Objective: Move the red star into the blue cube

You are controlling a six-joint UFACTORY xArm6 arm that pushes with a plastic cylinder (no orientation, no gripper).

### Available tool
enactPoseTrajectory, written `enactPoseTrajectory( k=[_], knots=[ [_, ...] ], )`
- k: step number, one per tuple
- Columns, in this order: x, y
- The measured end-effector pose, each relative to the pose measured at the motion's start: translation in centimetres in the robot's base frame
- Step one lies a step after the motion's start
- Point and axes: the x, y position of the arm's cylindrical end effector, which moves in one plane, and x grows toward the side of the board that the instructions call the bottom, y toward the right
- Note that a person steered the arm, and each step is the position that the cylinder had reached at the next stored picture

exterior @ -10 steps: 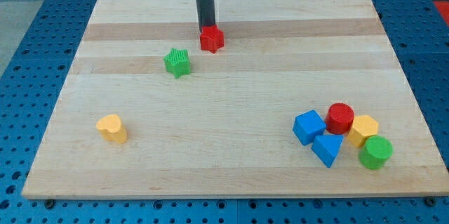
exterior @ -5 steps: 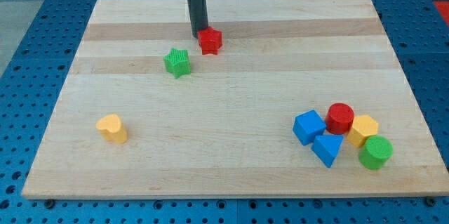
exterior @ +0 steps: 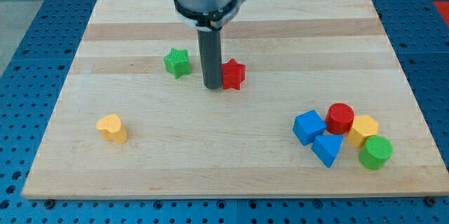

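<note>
- My tip (exterior: 212,87), the lower end of the straight dark rod, rests on the pale wooden board (exterior: 231,182) touching the view's left side of the small red star-shaped block (exterior: 233,74).
- The rig carries no claw; nothing opens, narrows or holds, and contact is by pushing alone.
- The task's thing, the red star, lies near the board's middle, well apart from its goal, the blue cube-shaped block (exterior: 309,126), which sits towards the view's lower right.
- Placement of the tip on the side of the star away from the cube suits, by judgement, a push towards the view's right and bottom.
- Crowded against the blue cube are a blue triangular block (exterior: 327,149), a red cylinder block (exterior: 340,118), a yellow block (exterior: 363,130) and a green cylinder block (exterior: 376,152); the cube's upper-left face is open to approach.
- A green star-shaped block (exterior: 177,62) lies just left of the rod; a yellow block (exterior: 112,128) of rounded form lies at lower left, both off the likely path.
- No brand, label or writing is legible.
</note>
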Motion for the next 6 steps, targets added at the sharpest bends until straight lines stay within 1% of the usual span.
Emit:
enactPoseTrajectory(
  k=[1,3,4,6],
  knots=[
    [0.3,0.5],
    [-3.2,-1.7],
    [-3.2,-0.8],
    [-3.2,5.0]
  ],
)
